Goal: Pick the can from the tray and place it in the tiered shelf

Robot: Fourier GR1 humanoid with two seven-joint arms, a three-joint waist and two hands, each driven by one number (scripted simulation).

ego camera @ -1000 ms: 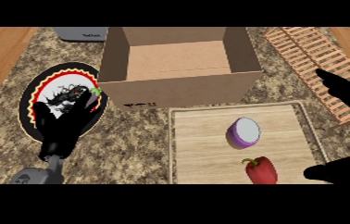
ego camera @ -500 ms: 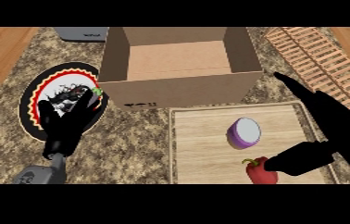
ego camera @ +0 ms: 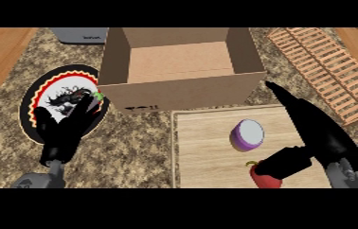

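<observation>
Right hand [ego camera: 316, 138] over wooden tray [ego camera: 210, 147], fingers straight, thumb touching red pepper [ego camera: 264, 177]. Purple can [ego camera: 247, 134] on tray. Left hand [ego camera: 64, 128] left of tray, fingers relaxed, over plate [ego camera: 42, 88].

Speckled granite counter [ego camera: 140, 147]; wooden strip at far left edge [ego camera: 13, 46]; light even.

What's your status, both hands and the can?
Left hand open over plate. Right hand open above tray, holding nothing. Can on tray, untouched. Red pepper beside right thumb.
</observation>
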